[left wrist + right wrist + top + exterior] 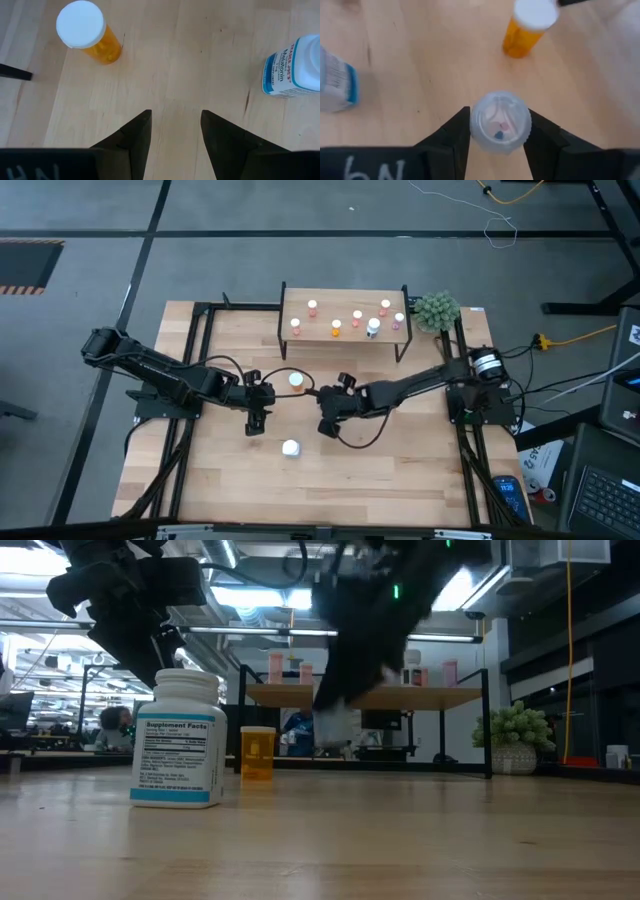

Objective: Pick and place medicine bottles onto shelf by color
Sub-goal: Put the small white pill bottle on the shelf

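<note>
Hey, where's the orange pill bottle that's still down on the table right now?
In the high view the orange bottle stands mid-table, in front of the shelf, between the left tool and right tool; the white bottle stands nearer the front edge.

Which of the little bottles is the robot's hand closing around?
The clear-capped bottle between the right hand's fingers; the orange bottle stands free.

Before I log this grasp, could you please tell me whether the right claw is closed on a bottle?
Yes. The right claw has both fingers against a clear-capped bottle, held up above the table.
</note>
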Controlling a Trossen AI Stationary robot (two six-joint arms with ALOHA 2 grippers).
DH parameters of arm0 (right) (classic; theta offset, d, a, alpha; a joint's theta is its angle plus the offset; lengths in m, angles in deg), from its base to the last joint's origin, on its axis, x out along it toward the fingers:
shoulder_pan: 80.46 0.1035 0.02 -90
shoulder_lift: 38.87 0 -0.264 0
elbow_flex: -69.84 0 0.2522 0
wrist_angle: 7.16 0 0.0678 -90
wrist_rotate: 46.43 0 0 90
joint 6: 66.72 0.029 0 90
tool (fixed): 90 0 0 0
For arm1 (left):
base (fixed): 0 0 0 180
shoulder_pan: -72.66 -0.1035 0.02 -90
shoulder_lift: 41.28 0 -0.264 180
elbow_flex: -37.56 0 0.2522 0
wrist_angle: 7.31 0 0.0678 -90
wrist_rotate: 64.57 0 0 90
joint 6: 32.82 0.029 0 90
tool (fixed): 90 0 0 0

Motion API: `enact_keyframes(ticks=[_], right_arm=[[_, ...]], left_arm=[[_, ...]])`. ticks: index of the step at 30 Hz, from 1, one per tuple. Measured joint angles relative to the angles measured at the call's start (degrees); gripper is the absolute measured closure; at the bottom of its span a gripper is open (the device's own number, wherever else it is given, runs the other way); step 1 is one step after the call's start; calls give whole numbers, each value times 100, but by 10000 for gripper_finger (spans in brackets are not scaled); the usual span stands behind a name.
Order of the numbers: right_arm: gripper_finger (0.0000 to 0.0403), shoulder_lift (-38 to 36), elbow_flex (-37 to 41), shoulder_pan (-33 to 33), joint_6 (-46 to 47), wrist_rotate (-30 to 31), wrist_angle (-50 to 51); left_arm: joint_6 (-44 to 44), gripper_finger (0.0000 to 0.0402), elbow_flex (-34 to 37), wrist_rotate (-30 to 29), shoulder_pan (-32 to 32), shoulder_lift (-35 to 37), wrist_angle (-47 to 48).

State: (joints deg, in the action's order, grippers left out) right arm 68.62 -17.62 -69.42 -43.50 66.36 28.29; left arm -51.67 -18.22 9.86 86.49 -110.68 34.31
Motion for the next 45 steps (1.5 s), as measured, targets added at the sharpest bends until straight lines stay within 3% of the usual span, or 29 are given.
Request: enact_keyframes(ticks=[8, 13, 20, 23, 37, 41, 45], right_arm=[[257, -492, -2081, -3, -110, -321, 3020], [257, -534, -3481, -47, -164, 164, 4730], [257, -546, -4936, -495, -801, 1308, 5704], [257, -571, -5282, -941, -1310, 1347, 5849], [257, -1070, -5128, -3863, -1688, 526, 5796], [257, -1063, -4507, -4446, -2113, -284, 5059], [257, -1054, -3660, -4921, -2417, -1153, 3628]], left_arm=[[7, 236, 0, -2, 0, 2, 15], [7, 236, 0, -2, 0, 2, 11], [4, 236, 0, -2, 2, 2, -1], [4, 236, 0, -2, 0, 2, -2], [4, 236, 0, -46, 1, 2, -11], [4, 236, 0, -47, 2, 2, -11], [2, 236, 0, -48, 2, 2, -10]])
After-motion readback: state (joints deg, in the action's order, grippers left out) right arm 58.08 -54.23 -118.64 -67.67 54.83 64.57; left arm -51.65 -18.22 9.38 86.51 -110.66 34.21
